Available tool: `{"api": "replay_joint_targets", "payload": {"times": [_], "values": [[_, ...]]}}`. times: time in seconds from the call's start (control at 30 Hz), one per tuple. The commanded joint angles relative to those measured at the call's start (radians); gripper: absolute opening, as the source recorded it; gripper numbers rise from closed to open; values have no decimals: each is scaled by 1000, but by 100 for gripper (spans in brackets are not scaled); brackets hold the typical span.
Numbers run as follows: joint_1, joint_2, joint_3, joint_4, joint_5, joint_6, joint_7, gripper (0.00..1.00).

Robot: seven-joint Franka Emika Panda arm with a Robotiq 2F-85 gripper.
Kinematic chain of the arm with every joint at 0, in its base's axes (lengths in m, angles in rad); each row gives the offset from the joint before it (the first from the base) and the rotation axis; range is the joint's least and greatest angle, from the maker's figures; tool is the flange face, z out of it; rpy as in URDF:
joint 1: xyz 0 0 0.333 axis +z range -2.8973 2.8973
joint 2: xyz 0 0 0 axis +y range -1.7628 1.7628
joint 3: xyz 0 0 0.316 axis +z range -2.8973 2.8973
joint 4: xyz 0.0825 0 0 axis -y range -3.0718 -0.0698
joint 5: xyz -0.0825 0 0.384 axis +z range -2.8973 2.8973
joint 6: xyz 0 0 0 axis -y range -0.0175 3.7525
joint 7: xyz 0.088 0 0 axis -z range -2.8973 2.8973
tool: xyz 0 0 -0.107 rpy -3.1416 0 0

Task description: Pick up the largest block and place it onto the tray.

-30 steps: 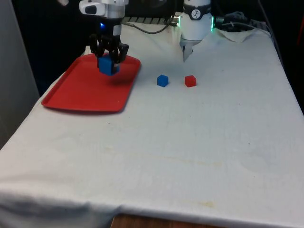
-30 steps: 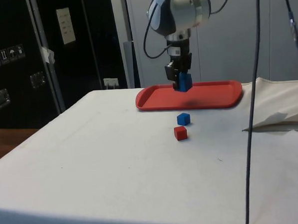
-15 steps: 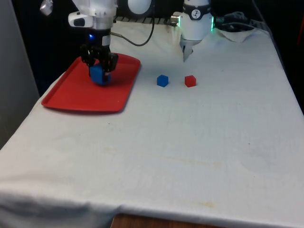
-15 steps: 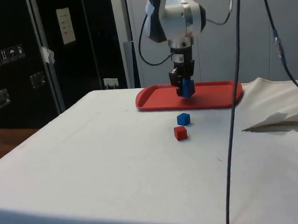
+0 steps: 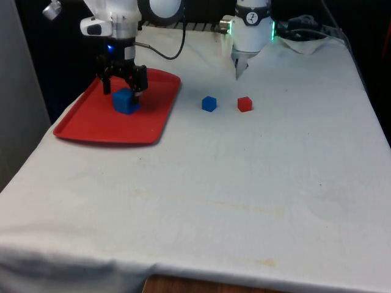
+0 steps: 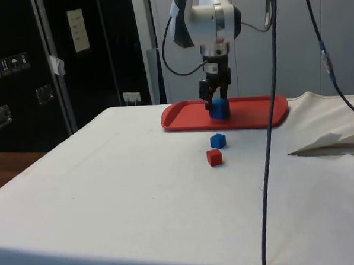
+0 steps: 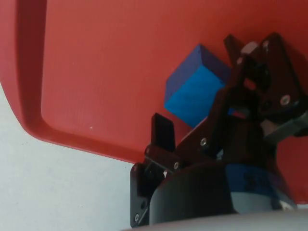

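The largest block, a blue cube, rests on the red tray near the tray's far half. My gripper hangs just above it, open, one finger on each side and neither touching it. From the side, the cube sits on the tray with the gripper right over it. In the wrist view the cube lies tilted between the spread fingers on the tray floor.
A small blue cube and a small red cube lie on the white cloth to the front view's right of the tray, also small blue and small red. Crumpled cloth and cables sit at the far corner.
The gripper carried the large blue cube across the tray towards the front view's left, lowered it, then opened; the cube now lies free on the tray.
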Motion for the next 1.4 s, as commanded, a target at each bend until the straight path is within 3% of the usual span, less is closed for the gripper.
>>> {"api": "replay_joint_targets", "payload": {"times": [0.0, 0.2, 0.5, 0.53, 0.57, 0.6, 0.83, 0.87, 0.9, 1.13, 1.17, 1.2, 1.37], "values": [[-8, -3, 6, 4, 8, 1, -11, 100], [-8, -3, 4, 4, 6, 0, -10, 100], [42, -42, -57, -11, -41, -14, 19, 100], [46, -47, -62, -12, -46, -15, 21, 100], [30, -48, -43, -6, -27, -2, 5, 100], [49, -53, -66, -13, -53, -15, 25, 100], [70, -92, -92, -12, -110, -19, 54, 100], [52, -91, -71, -9, -85, -4, 33, 100], [72, -97, -94, -11, -116, -19, 57, 100], [88, -134, -99, -3, -189, -17, 107, 100], [71, -142, -81, -2, -170, -4, 88, 100], [89, -138, -98, -2, -199, -17, 114, 100], [100, -159, -99, 10, -262, -18, 162, 100]]}}
